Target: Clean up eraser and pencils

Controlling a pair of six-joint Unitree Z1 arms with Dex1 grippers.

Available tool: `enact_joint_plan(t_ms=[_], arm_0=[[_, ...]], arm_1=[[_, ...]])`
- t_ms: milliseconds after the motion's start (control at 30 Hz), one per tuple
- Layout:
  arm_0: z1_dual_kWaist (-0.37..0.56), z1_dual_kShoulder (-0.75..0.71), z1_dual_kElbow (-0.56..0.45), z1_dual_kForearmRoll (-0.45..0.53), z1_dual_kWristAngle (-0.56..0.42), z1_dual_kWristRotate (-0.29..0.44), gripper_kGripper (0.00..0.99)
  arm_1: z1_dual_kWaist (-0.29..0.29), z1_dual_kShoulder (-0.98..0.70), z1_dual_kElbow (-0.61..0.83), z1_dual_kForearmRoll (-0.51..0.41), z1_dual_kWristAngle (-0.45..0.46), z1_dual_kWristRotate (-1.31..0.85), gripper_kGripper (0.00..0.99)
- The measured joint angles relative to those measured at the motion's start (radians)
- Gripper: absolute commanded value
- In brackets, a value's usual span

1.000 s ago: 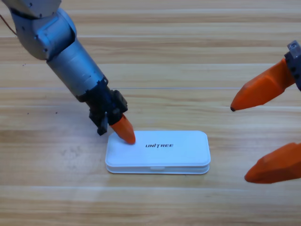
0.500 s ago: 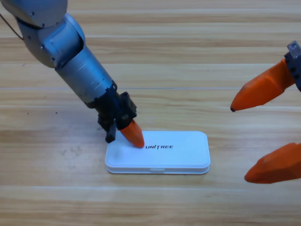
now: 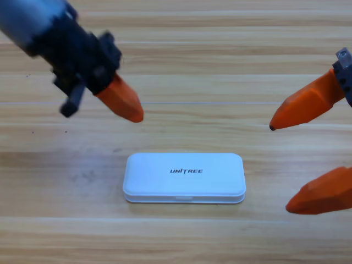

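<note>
Wooden counter [image 3: 220,55] bears the shut white case [image 3: 184,177], eraser and pencils unseen, presumably inside; left pincer [image 3: 118,99], closed, has lifted off its lid, while right pincer [image 3: 297,162] waits agape.

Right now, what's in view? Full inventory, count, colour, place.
white case: 1, white with dark UNITREE print, lid shut, lying flat at centre of the table, long side across the picture.
table: 1, light wood planks, fills the view.
eraser, pencils: none visible.
left gripper: 1, black body with orange jaw, upper left, apart from the case and up-left of its left end, holding nothing visible.
right gripper: 1, two orange jaws spread wide, at the right edge, partly cut off, apart from the case, holding nothing.
</note>
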Motion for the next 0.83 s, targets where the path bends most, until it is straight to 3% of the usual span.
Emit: enact_joint_plan(t_ms=[167, 200, 267, 300, 467, 833], arm_0=[[-0.092, -0.066, 0.005, 0.014, 0.005, -0.073, 0.000], [-0.110, -0.068, 0.006, 0.014, 0.010, -0.075, 0.094], [-0.146, -0.068, 0.006, 0.014, 0.019, -0.082, 0.767], [-0.160, -0.068, 0.006, 0.014, 0.023, -0.089, 0.966], [-0.210, -0.076, 0.017, 0.014, 0.042, -0.128, 0.990], [-0.220, -0.091, 0.037, 0.014, 0.042, -0.159, 0.990]], arm_1=[[0.000, 0.000, 0.000, 0.000, 0.000, 0.000, 0.990], [0.000, 0.000, 0.000, 0.000, 0.000, 0.000, 0.990], [0.000, 0.000, 0.000, 0.000, 0.000, 0.000, 0.990], [0.000, 0.000, 0.000, 0.000, 0.000, 0.001, 0.990], [0.000, 0.000, 0.000, 0.000, 0.000, 0.001, 0.990], [0.000, 0.000, 0.000, 0.000, 0.000, 0.002, 0.990]])
